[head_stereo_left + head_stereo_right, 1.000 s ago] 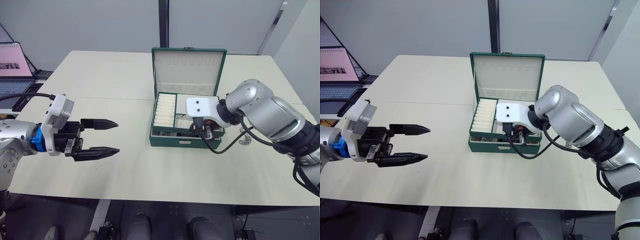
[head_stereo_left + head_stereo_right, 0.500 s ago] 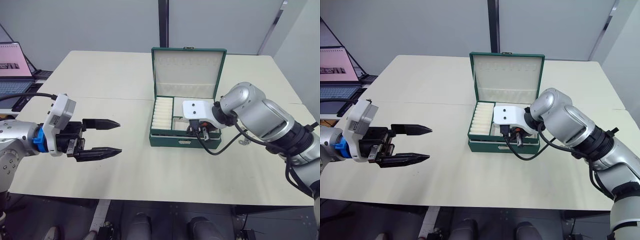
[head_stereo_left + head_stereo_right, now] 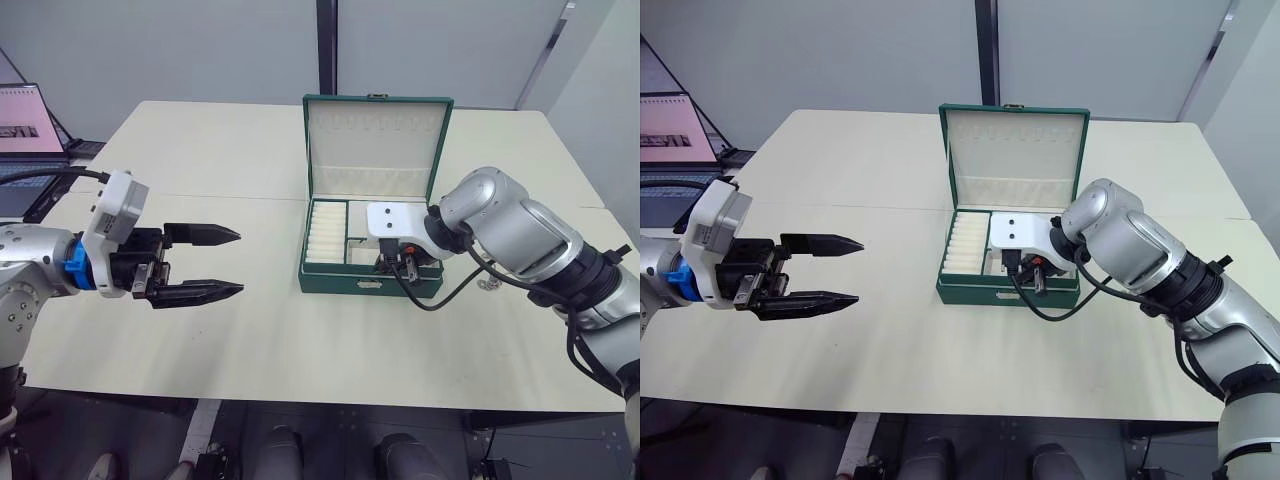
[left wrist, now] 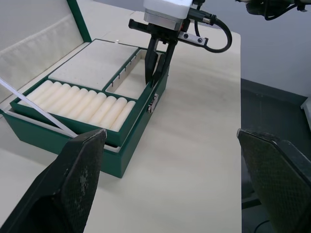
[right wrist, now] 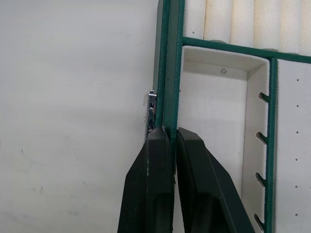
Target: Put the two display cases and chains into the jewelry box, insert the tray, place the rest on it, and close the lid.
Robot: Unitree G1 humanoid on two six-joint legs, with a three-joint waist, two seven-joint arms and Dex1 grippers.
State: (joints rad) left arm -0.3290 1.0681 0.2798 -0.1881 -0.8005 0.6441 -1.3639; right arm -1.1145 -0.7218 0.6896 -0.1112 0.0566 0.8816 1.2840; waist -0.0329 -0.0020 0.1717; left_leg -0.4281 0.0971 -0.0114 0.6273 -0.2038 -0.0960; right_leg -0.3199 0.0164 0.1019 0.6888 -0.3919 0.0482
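The jewelry box (image 3: 360, 284) stands open in the middle of the table, its lid (image 3: 376, 140) upright at the back. The tray (image 3: 328, 228) sits inside the box, with cream ring rolls on its left. My right gripper (image 5: 170, 132) is shut on the tray's green front rim (image 5: 171, 87), just beside the box's metal clasp (image 5: 151, 109); it also appears in the left wrist view as the right gripper (image 4: 151, 80). A small silver chain (image 3: 489, 284) lies on the table to the right of the box. My left gripper (image 3: 240, 263) hovers open and empty, left of the box. The display cases are hidden.
A laptop (image 3: 22, 128) stands off the table's far left corner. Bare tabletop (image 3: 300, 350) stretches in front of the box and between it and my left gripper. Cables from my right wrist hang over the box's front wall (image 3: 415, 295).
The tray's raised front has come down and now sits level in the box, with my right gripper following it. My left gripper has risen slightly.
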